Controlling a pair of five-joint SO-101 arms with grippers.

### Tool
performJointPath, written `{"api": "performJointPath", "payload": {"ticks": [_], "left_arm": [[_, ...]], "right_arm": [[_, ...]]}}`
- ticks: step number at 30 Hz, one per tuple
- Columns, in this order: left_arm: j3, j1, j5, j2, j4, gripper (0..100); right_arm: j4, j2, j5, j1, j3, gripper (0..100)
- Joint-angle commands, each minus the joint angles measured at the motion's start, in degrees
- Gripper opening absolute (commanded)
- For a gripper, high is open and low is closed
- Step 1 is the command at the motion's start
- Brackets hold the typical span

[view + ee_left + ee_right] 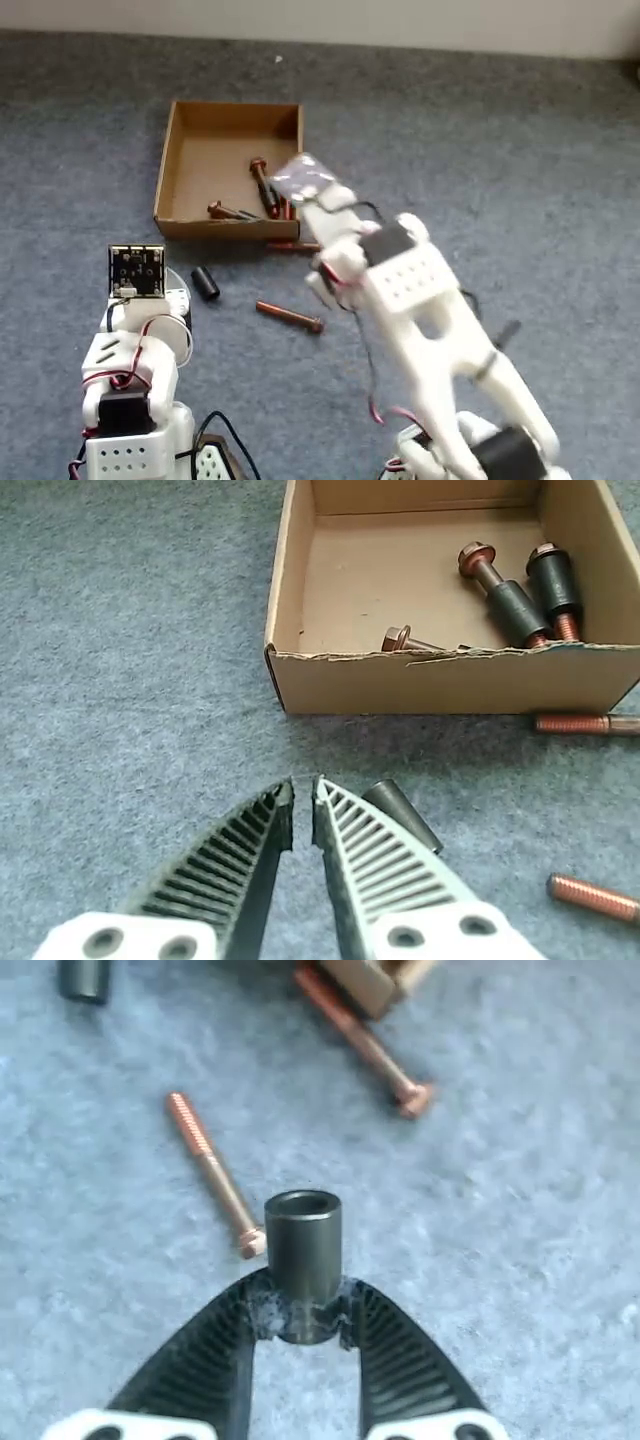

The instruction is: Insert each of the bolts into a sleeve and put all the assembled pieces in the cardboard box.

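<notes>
The cardboard box [180, 165] [420, 680] holds two bolts in black sleeves [510, 605] [553, 580]; a third bolt head [398, 638] peeks over its front wall. My right gripper [303, 1310] is shut on a black sleeve [303, 1240], held upright above the carpet, with a loose bolt [213, 1172] [288, 316] just beside it. Another bolt [362, 1042] [293, 246] lies along the box front. My left gripper [302, 795] is shut and holds nothing, low over the carpet short of the box. A loose black sleeve [402, 815] [205, 283] lies right beside its fingers.
Grey carpet covers the whole work surface. The left arm [135, 370] stands at the lower left, the right arm [430, 320] stretches from the lower right toward the box's front right corner. Open carpet lies left of and behind the box.
</notes>
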Motion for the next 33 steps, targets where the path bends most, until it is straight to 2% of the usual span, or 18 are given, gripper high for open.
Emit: {"api": "performJointPath", "payload": {"ticks": [1, 5, 7, 11, 15, 20, 23, 33], "left_arm": [[-3.4, -0.1, -6.7, -0.4, -1.3, 6], [-6.5, 2.2, -7.9, -0.3, -1.1, 6], [-8.7, 4.7, -10.1, -0.3, 0.9, 6], [-16.6, 10.0, -11.9, -0.2, 7.6, 6], [-22.8, 16.3, -15.0, 1.6, 10.5, 6], [-28.5, 21.8, -17.5, 16.8, 10.3, 6], [-32.7, 24.7, -20.3, 27.3, 10.3, 11], [-39.3, 33.0, -41.5, 56.1, 9.0, 19]], "right_arm": [[-9.1, -10.5, -0.1, 2.3, 12.2, 0.5], [-17.7, -17.9, -0.8, 5.8, 24.8, 0.5], [-20.8, -20.3, -4.0, 8.6, 28.9, 0.5], [-25.7, -23.1, -8.5, 14.5, 31.7, 0.5], [-30.8, -23.4, -13.8, 20.0, 32.0, 0.5], [-38.9, -23.7, -16.9, 26.3, 36.5, 0.5], [-42.7, -23.7, -17.8, 28.6, 38.6, 0.5], [-44.4, -23.4, -18.9, 29.3, 39.3, 0.5]]}}
